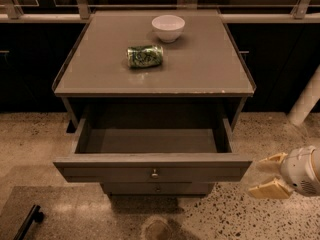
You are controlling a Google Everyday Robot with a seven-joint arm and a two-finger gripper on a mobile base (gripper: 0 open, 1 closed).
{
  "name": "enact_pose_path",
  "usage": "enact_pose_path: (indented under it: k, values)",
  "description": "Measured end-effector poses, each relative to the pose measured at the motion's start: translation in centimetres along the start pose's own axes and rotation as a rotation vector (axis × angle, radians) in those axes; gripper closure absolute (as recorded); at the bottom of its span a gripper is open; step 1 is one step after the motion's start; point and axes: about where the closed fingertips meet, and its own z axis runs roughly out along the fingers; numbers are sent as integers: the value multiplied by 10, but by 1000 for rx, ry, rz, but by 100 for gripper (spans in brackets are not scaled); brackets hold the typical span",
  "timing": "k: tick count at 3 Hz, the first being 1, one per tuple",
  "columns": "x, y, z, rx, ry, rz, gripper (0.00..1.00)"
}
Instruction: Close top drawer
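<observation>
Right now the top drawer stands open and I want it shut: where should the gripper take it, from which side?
Probably the small round knob at the centre of the flat front of the top drawer, approached from the front: nothing else protrudes. The gripper, fingers open, sits off the panel's right end, so it would move left first.

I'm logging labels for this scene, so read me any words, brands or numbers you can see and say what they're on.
Nothing here can be read.
Can, on its side on the cabinet top: green printed label, too blurred to read.
Bowl: plain, no text.
Top drawer, pulled out: no text on its front.
Claw, open, low to the right of the drawer front: no markings visible.
</observation>
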Motion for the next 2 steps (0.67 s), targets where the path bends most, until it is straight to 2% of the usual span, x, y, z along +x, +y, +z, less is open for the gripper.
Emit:
enact_pose_path:
  k: [2]
  values:
    - [0,0,0,0,0,0,89]
